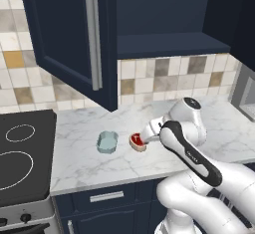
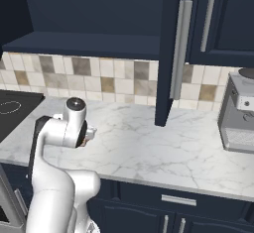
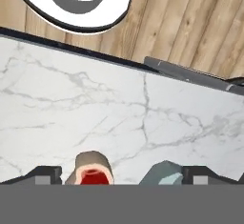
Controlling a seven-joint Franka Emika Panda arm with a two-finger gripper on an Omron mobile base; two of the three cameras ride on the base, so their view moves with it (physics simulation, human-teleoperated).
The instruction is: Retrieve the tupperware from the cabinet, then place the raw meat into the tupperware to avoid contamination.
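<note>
Fingers spread as wide as they go, nothing gripped between them: in the hand view the two dark fingertips (image 3: 47, 174) sit far apart at the bottom, with the meat and part of the tupperware showing between. Gripper (image 3: 121, 176) holds nothing.

Raw meat (image 1: 138, 141): small red slice with a tan rim, lying flat on the marble counter (image 1: 89, 163). In the hand view it shows just inside the left-hand fingertip, low in the frame; whether the tip touches it, cannot tell. In the left base view the white hand comes down right next to the meat on its right side, overlapping its edge.

Tupperware (image 1: 107, 142): pale grey-blue, shallow, upright on the counter, just beside the meat on its left, apart from it, nearer the stove. Nothing visible inside. In the hand view a grey-blue corner of it shows near the other fingertip.

Cabinet (image 1: 74, 39): navy wall unit above the counter, door swung open toward the camera, long silver bar handle (image 1: 93, 44) vertical on it. Open shelf interior visible to the right of the door.

Black stovetop (image 1: 22, 153) left of the counter. Right base view: arm hunched low over the counter at left, a grey appliance (image 2: 240, 115) at far right. Tiled backsplash (image 1: 164, 76) behind.
</note>
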